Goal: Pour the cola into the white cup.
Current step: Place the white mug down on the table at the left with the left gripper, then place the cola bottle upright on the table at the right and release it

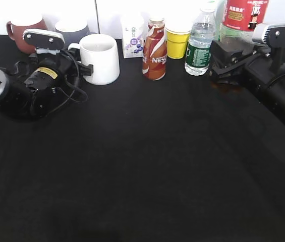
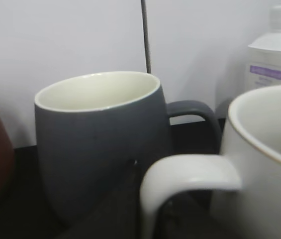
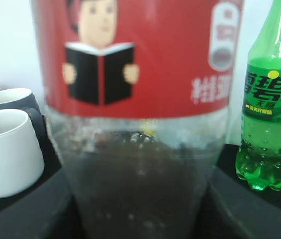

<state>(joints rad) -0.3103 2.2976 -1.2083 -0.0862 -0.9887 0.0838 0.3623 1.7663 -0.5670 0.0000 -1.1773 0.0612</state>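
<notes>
The right gripper [image 1: 222, 68] fingers pinch the cola bottle [image 1: 243, 17] low, keeping it upright for pouring. The white cup [image 1: 101, 58] stands at the bench [image 1: 147, 166] rear-left, beside the left gripper [image 1: 81, 68]; its fingers are shut.

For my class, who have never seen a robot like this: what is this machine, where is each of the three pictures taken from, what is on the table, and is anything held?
This is a two-armed robot at a black table. One picture looks along the table; the others come from cameras on each wrist. At the back stand a brown mug, grey mug, white cup, milk carton, Nescafe bottle, yellow cup, water bottle and green soda bottle. The right gripper sits around the cola; whether it is squeezing is unclear. The left gripper is beside the white cup's handle, apparently holding nothing.
</notes>
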